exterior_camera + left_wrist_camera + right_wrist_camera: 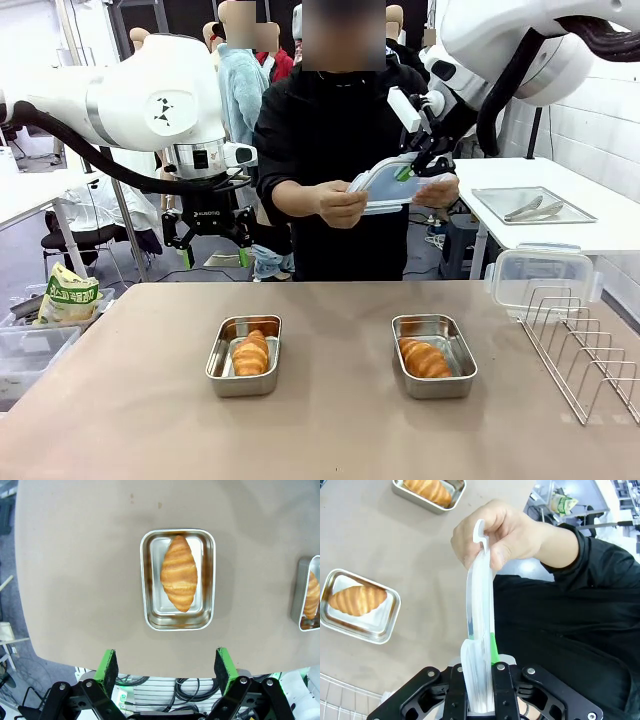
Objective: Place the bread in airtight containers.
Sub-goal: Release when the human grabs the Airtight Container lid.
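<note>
Two steel containers stand on the tan table, each holding one piece of golden-brown bread. The left container (243, 388) holds a croissant (251, 352); the right container (440, 388) holds another croissant (424, 357). My left gripper (213, 250) hangs open over the table's near side, and its wrist view looks down on that container (177, 625) and croissant (179, 572). My right gripper (405, 172) is raised at chest height, shut on a clear plastic lid (385, 185). The person's hands (340, 203) hold that lid too. In the right wrist view the lid (480, 595) stands edge-on, with a hand (495, 537) on its far end.
A wire rack (585, 350) and a clear plastic box (540, 275) stand at the table's right side. A metal tray with tongs (533, 205) lies on the white table behind. A green bag (68, 295) and a clear bin (30, 355) sit off the left edge.
</note>
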`<state>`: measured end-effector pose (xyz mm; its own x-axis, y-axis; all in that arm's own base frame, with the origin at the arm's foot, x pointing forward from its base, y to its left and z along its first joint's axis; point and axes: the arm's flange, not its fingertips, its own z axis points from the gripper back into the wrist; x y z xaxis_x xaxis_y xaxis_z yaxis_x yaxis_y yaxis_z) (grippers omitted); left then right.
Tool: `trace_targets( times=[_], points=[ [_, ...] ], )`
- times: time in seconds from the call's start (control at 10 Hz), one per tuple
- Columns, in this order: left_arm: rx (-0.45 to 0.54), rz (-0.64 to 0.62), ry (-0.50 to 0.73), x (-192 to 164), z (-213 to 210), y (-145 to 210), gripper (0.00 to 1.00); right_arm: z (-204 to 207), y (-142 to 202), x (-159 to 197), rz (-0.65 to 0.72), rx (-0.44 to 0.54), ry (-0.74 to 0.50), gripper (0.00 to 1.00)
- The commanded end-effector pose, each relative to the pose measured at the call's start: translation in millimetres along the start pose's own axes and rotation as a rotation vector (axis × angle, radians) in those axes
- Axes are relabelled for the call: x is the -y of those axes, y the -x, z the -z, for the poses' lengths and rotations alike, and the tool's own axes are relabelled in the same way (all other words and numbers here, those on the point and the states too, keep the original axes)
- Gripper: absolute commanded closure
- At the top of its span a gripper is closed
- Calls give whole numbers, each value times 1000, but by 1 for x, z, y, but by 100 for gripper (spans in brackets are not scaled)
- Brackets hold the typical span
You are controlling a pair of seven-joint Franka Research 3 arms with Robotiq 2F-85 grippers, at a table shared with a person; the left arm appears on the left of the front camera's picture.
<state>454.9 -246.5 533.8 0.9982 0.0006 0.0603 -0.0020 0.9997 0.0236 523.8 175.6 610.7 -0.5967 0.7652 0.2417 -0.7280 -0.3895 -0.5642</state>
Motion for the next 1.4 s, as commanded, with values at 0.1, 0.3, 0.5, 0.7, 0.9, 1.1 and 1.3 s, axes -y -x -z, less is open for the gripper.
trace_targets(
  times=[0.1,0.3,0.5,0.7,0.9,1.1,1.3],
  points=[
    [12,3,-15,-2,-2,0,0,1,2,-3,-9,2,10,100],
    [12,3,-15,-2,-2,0,0,1,2,-3,-9,2,10,100],
    [12,3,-15,-2,-2,0,0,-2,1,0,13,0,-13,98],
    [12,3,-15,-2,-2,0,0,-6,0,-2,-23,-3,16,61],
    [12,3,-15,-2,-2,0,0,-7,-1,-2,-32,-3,14,24],
    [12,3,-15,-2,-2,0,0,-9,1,-1,-37,-12,14,0],
    [12,3,-15,-2,-2,0,0,-10,3,-2,-46,-17,2,0]
  ],
)
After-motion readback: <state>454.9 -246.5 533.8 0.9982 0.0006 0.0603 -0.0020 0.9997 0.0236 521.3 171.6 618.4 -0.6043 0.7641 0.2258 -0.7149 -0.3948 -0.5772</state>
